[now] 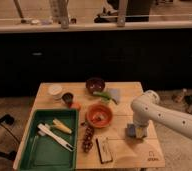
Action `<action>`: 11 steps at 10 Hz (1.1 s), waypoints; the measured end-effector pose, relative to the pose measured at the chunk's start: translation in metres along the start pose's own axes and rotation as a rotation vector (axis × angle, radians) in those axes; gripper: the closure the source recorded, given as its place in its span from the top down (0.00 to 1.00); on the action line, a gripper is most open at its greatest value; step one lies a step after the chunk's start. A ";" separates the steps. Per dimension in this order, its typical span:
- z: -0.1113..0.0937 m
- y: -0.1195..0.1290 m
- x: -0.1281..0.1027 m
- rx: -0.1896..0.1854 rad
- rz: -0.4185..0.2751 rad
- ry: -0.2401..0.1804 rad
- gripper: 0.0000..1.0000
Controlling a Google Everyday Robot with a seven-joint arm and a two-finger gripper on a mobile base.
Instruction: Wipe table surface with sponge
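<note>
The light wooden table surface (pixel 123 151) has a small dark logo (pixel 152 156) at its near right corner. The small blue-grey sponge (pixel 131 131) is at my gripper on the right side of the table, right of the orange bowl (pixel 99 115). My gripper (pixel 138 131) comes down from the white arm (pixel 154 111) on the right and is closed on the sponge close to the table. The gripper partly hides the sponge.
A green tray (pixel 35 156) with utensils fills the near left. A dark block with a light top (pixel 105 149) and a dark red cluster (pixel 87 138) lie near the front. A dark bowl (pixel 95 84), grey-blue cloth (pixel 114 94), white cup (pixel 55 90) and dark cup (pixel 67 97) stand at the back.
</note>
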 end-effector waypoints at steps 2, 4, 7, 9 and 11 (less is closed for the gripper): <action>-0.001 0.000 -0.006 0.014 -0.021 0.007 0.00; 0.000 -0.001 -0.012 0.019 -0.041 0.013 0.00; 0.001 -0.002 -0.022 0.012 -0.068 -0.002 0.00; -0.004 -0.001 -0.026 0.014 -0.079 -0.027 0.00; -0.013 -0.002 -0.030 -0.006 -0.085 -0.065 0.00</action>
